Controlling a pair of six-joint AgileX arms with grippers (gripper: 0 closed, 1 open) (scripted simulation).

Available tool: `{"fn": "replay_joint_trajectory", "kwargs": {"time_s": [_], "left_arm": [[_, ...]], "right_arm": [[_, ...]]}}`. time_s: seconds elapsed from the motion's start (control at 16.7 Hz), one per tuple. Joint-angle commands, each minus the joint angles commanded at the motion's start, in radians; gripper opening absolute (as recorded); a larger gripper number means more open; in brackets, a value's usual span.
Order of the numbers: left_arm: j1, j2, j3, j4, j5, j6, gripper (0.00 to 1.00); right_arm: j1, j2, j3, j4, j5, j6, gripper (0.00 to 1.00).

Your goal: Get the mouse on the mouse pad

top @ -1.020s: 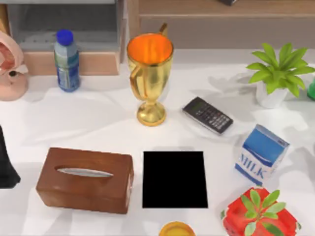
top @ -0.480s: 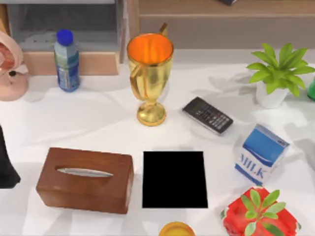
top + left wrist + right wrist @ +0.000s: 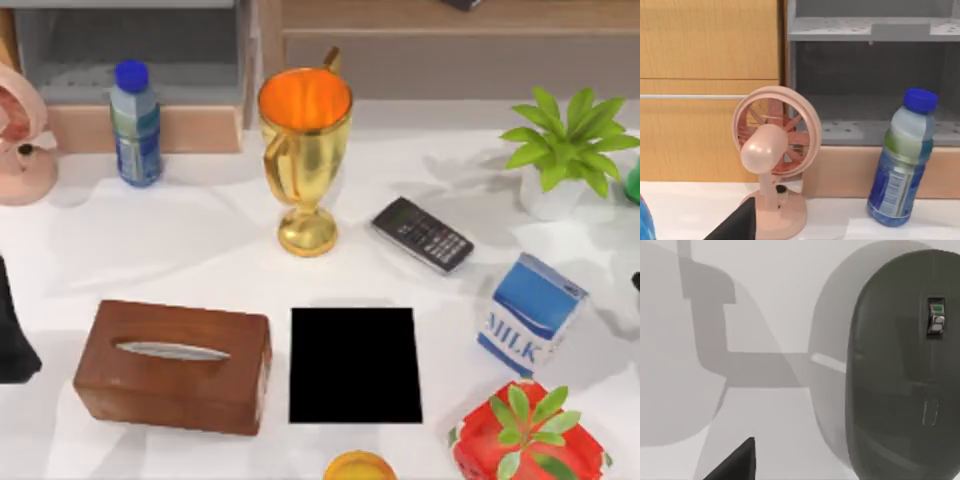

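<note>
Mouse on the bare table close under the right gripper; mouse pad unoccupied.

In the right wrist view the mouse (image 3: pixel 905 370) lies flat on the white table (image 3: pixel 765 430), its rounded back up, with a dark edge of the right gripper (image 3: pixel 735 462) just beside it and not touching it; whether that gripper is spread or closed cannot be told. The top view supplies the mouse pad (image 3: pixel 355 365), with the brown tissue box (image 3: pixel 172 365) just to its left, the milk carton (image 3: pixel 530 315) to its right, and the black keypad device (image 3: pixel 422 233) and gold trophy (image 3: pixel 305 150) behind it. Well left of the pad, the left arm (image 3: pixel 12 335) sits parked at the table's edge; its wrist view looks at a pink fan (image 3: pixel 772 150) and a blue-capped bottle (image 3: pixel 902 160), and its gripper's state cannot be told either.
</note>
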Motion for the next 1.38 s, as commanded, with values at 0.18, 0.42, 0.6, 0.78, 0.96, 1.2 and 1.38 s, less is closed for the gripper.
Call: {"fn": "replay_joint_trajectory", "kwargs": {"time_s": [0.18, 0.42, 0.6, 0.78, 0.96, 1.2, 1.38], "left_arm": [[0.000, 0.000, 0.000, 0.000, 0.000, 0.000, 1.00], [0.000, 0.000, 0.000, 0.000, 0.000, 0.000, 1.00], [0.000, 0.000, 0.000, 0.000, 0.000, 0.000, 1.00], [0.000, 0.000, 0.000, 0.000, 0.000, 0.000, 1.00], [0.000, 0.000, 0.000, 0.000, 0.000, 0.000, 1.00], [0.000, 0.000, 0.000, 0.000, 0.000, 0.000, 1.00], [0.000, 0.000, 0.000, 0.000, 0.000, 0.000, 1.00]], "right_arm": [[0.005, 0.074, -0.032, 0.100, 0.000, 0.006, 1.00], [0.009, 0.127, -0.008, 0.135, 0.000, 0.013, 1.00], [0.009, 0.127, -0.008, 0.135, 0.000, 0.013, 1.00], [0.009, 0.127, -0.008, 0.135, 0.000, 0.013, 0.77], [0.009, 0.127, -0.008, 0.135, 0.000, 0.013, 0.55], [0.009, 0.127, -0.008, 0.135, 0.000, 0.013, 0.25], [0.009, 0.127, -0.008, 0.135, 0.000, 0.013, 0.02]]}}
